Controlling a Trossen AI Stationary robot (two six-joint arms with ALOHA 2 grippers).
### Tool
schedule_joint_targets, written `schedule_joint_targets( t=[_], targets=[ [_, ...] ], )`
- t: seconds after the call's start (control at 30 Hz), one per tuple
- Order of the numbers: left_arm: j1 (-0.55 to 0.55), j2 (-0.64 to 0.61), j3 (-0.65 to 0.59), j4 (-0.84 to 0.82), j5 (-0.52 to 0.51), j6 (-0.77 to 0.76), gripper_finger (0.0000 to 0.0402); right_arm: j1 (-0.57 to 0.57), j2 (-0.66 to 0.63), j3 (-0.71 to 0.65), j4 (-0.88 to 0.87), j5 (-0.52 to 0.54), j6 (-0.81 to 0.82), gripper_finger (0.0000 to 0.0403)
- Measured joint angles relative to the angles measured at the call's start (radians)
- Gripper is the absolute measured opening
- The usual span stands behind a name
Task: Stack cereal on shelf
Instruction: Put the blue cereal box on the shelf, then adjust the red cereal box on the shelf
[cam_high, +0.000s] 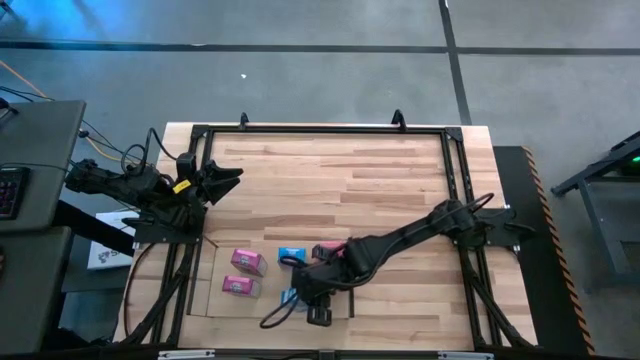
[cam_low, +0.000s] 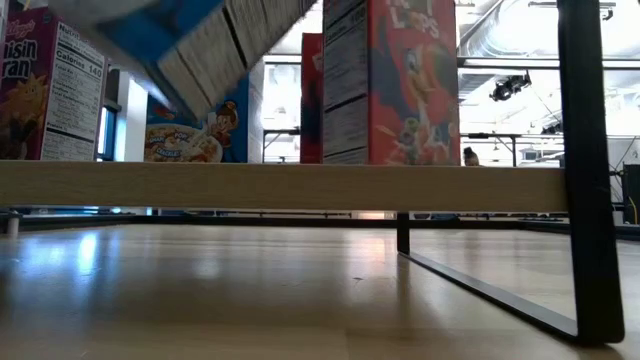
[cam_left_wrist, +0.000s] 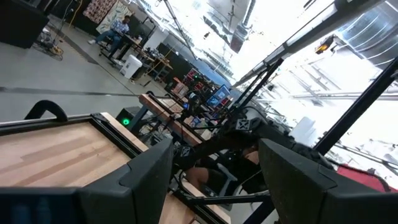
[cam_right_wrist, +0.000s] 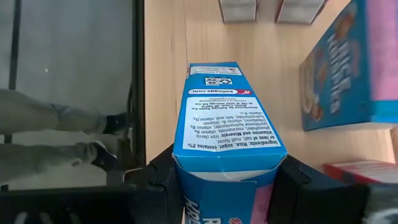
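Right end effector (cam_right_wrist: 227, 180) squeezes a blue cereal box (cam_right_wrist: 225, 121), lifted over the shelf (cam_high: 222, 300) near other boxes. Next, it must set it down standing. Left end effector (cam_high: 225, 180) waits, open and empty.

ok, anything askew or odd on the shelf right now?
One thing: the light blue cereal box is tilted in the low view while the other boxes stand upright. It's held in the right hand, so that's mid-placement, not a fall.

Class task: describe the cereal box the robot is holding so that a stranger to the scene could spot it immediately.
Start at the light wood shelf at the table's near left corner. Follow the right arm down to its claw at the shelf's right edge. The blue cereal box clamped there is the only one tilted; the pink boxes stand free.
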Motion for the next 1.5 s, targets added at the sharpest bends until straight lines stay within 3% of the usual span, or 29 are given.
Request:
schedule_joint_targets(
  t=[0.4,0.8,1.23,1.5],
  targets=[
    [0.0,0.0,0.0,0.0,0.0,-0.002,0.0229,-0.003,0.025,-0.002,-0.009,0.049,-0.019,0.0138],
    [0.0,0.0,0.0,0.0,0.0,-0.002,0.0229,-0.01,0.027,-0.002,-0.012,0.021,-0.014,0.0139],
    [0.0,0.0,0.0,-0.001,0.0,0.0,0.0229,-0.024,0.05,-0.002,0.054,0.021,-0.018,0.0245],
    [0.0,0.0,0.0,-0.015,0.0,0.0,0.0229,-0.036,0.05,-0.002,0.158,-0.003,-0.065,0.0257]
  ],
)
